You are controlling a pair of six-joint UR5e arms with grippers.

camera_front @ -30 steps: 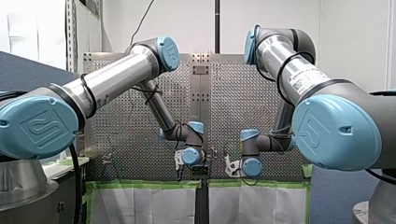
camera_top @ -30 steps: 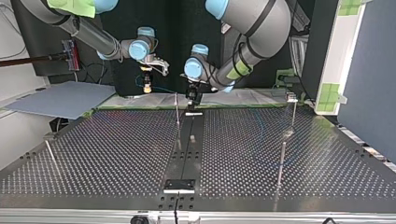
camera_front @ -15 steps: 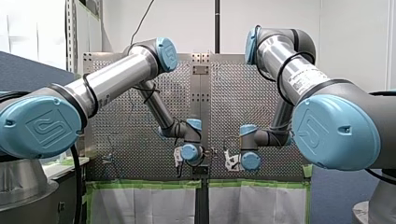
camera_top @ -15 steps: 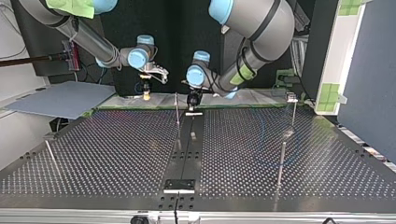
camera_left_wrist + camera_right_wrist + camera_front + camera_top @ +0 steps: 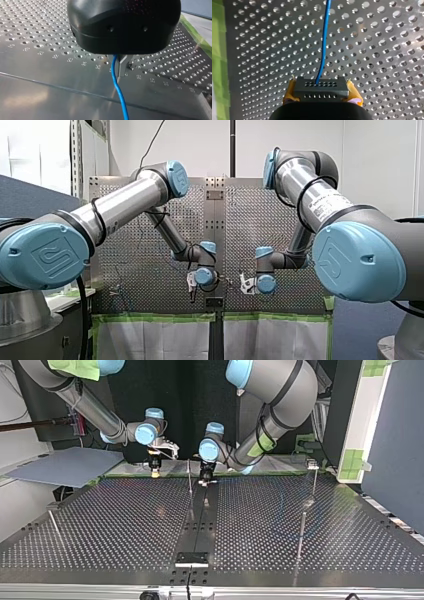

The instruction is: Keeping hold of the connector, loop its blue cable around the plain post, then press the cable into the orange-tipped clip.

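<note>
Right gripper yellow pads clamped on connector; blue cable runs ahead from connector. Left gripper over cable, grip unclear.

In the top view you find the right gripper at the table's far edge, left of the middle. The left gripper is just right of the middle, and a post stands between them. A second post stands nearer the camera at the right, and a third at the left. The connector sits between the right gripper's fingers. The cable runs ahead from it over the table.
</note>
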